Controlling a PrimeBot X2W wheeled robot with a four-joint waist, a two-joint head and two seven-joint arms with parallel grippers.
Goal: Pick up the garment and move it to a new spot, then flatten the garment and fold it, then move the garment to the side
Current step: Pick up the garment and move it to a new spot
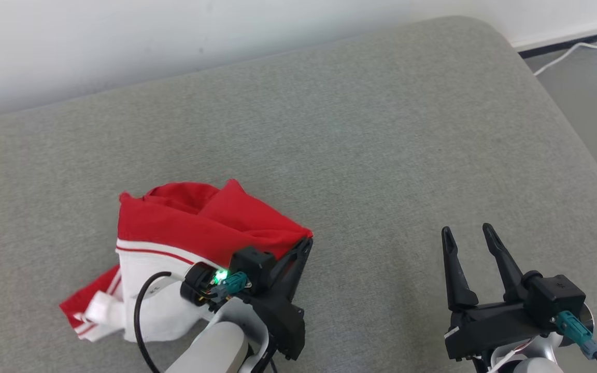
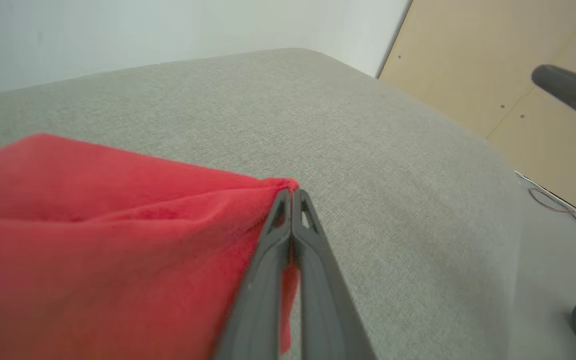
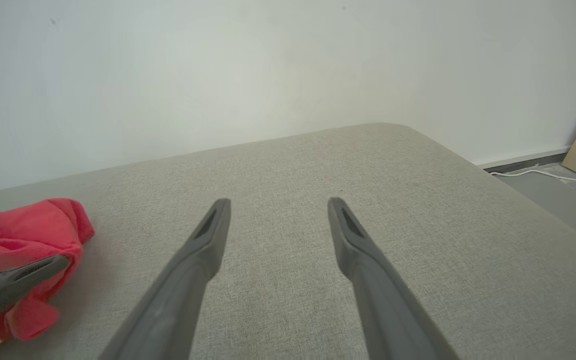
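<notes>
Black left gripper point(image 1: 306, 243), pale forearm point(image 1: 214, 348), teal plug point(image 1: 235, 284)

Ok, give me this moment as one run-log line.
phase: grasp | left end effector: shut on garment corner | right end effector: open, empty | garment: bunched on grey cushion

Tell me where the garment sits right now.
Head view: the garment lies bunched at lower left on the grey cushion, its red corner pinched in the left gripper.

Item count:
- Garment point(image 1: 189, 228): one, near left.
- Grippers: two, the left gripper point(image 1: 306, 242) at near left and the right gripper point(image 1: 467, 229) at near right.
- Dark fingers point(image 1: 454, 269): two per gripper.
- Grey padded surface point(image 1: 381, 155): one.
- White cable point(image 1: 563, 54): one was counted, far right.
</notes>
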